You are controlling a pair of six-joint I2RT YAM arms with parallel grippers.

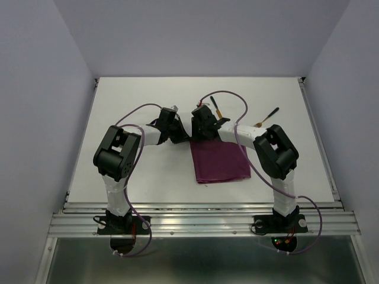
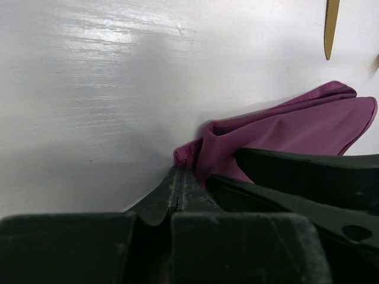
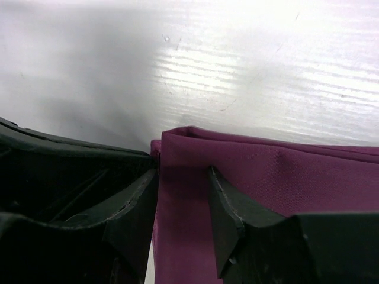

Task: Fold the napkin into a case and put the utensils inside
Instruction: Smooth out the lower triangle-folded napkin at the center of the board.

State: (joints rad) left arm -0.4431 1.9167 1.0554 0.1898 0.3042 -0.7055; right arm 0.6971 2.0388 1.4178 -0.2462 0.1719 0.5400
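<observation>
The magenta-purple napkin (image 1: 220, 163) lies folded on the white table between the arms. Its far left corner is lifted and bunched. My left gripper (image 1: 176, 134) is shut on that corner; in the left wrist view the shut fingertips (image 2: 178, 176) pinch the crumpled edge of the napkin (image 2: 284, 133). My right gripper (image 1: 202, 131) is open at the same far edge; its fingers (image 3: 137, 198) straddle a strip of the napkin (image 3: 278, 171) near the folded corner. Two utensils with black handles and gold ends lie beyond: one (image 1: 215, 107) behind the grippers, one (image 1: 267, 117) to the right. A gold blade (image 2: 331, 26) shows in the left wrist view.
The white table (image 1: 136, 106) has raised rails at its left and right sides and an aluminium rail along the near edge (image 1: 201, 216). Both grippers are close together, the right one's fingers (image 2: 308, 177) lying just beside the left one's.
</observation>
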